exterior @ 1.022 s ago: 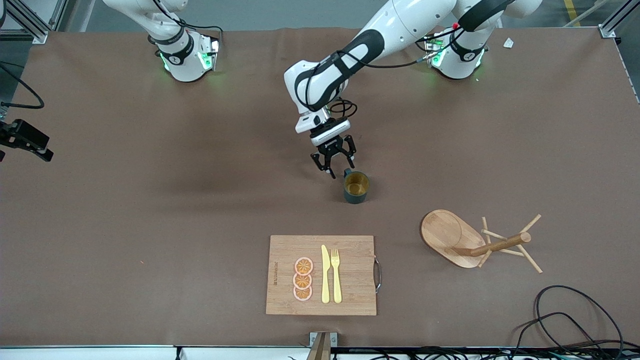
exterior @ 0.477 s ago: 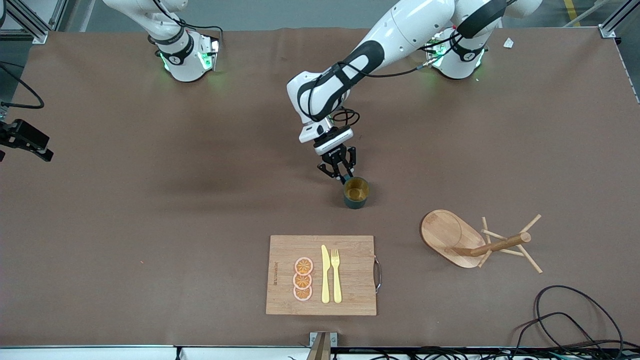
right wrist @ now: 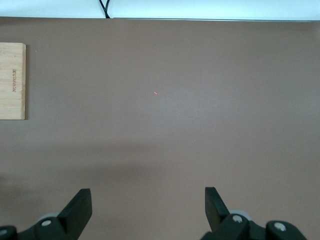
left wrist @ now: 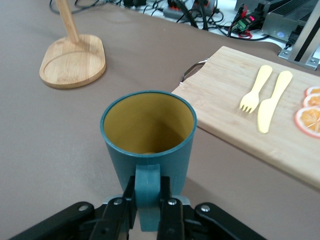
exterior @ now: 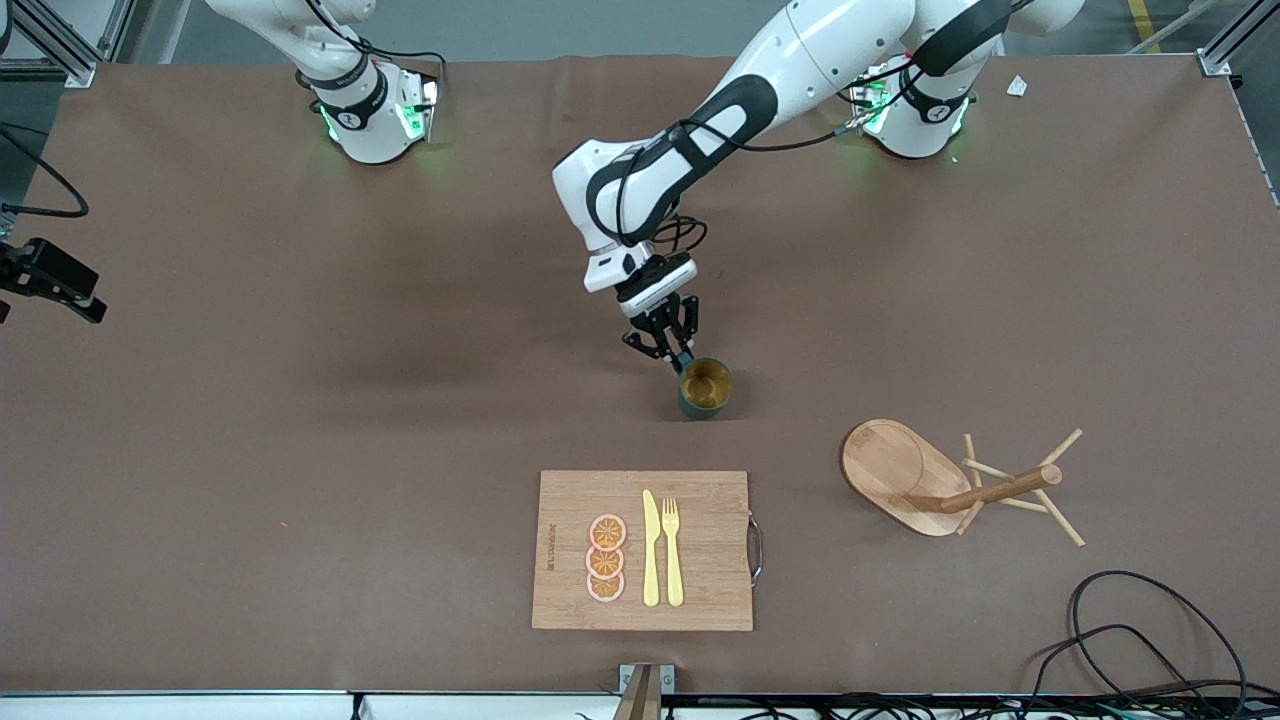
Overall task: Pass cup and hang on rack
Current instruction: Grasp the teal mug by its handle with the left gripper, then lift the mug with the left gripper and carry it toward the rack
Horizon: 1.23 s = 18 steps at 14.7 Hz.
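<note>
Cup (exterior: 706,389), upright mid-bench, farther from the camera than the cutting board (exterior: 700,550): left tool (left wrist: 147,210) clamped on its handle; right tool (right wrist: 147,205) waiting, fingers apart; risk: narrow handle grip may let cup swing.

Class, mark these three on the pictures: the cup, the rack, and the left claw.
cup (left wrist: 150,150): left wrist view, on the teal outer wall below the rim.
rack (exterior: 893,462): front view, on the bare oval base.
left claw (exterior: 672,350): front view, between the fingertips shut on the cup's handle.

Robot lab — fixed arms (exterior: 680,150), cables (exterior: 1150,630)
</note>
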Available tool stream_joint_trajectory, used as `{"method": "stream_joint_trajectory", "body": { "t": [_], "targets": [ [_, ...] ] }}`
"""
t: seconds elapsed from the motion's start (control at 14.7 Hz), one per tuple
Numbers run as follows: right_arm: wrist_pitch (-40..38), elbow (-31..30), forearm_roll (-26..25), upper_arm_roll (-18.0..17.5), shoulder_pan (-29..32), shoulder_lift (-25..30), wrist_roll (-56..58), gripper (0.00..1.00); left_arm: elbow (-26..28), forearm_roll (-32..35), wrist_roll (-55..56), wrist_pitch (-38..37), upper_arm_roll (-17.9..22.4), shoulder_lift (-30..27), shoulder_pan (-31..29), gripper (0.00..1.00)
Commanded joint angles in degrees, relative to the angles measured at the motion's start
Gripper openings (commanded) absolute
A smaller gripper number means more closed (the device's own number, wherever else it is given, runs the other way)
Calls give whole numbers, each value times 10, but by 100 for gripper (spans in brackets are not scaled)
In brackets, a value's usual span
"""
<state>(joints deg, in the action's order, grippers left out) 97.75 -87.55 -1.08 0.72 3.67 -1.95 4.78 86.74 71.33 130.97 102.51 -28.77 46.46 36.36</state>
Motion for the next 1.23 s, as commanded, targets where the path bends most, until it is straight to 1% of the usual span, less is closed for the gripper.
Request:
{"method": "stream_joint_trajectory", "body": {
  "t": [0.0, 0.14, 0.27, 0.41, 0.54, 0.68, 0.82, 1.02, 1.16],
  "targets": [
    [-5, -6, 3, -5, 8, 12, 3, 100, -61, -75, -33, -5, -1, -23, -4, 0],
    [-5, -6, 4, -5, 8, 12, 4, 100, -82, -140, -60, -5, -5, -49, -21, 0],
    [-5, -6, 3, -5, 8, 12, 4, 100, -97, -210, -134, -5, -4, -82, -41, 0],
    [-5, -6, 3, -5, 8, 12, 3, 100, -104, -277, -170, -4, -6, -116, -77, 0],
    [-5, -6, 3, -5, 8, 12, 4, 100, -134, -346, -196, -3, -8, -131, -105, 0],
    [-5, -6, 3, -5, 8, 12, 4, 100, -149, -428, -230, -3, -8, -153, -145, 1],
    [-5, -6, 3, -5, 8, 12, 4, 100, -149, -499, -268, -3, -8, -181, -187, 1],
    [-5, -6, 3, -5, 8, 12, 4, 100, -148, -629, -337, -3, -8, -221, -264, 0],
    [-5, -6, 3, -5, 8, 12, 4, 100, -148, -708, -387, -3, -8, -230, -310, 0]
  ]
}}
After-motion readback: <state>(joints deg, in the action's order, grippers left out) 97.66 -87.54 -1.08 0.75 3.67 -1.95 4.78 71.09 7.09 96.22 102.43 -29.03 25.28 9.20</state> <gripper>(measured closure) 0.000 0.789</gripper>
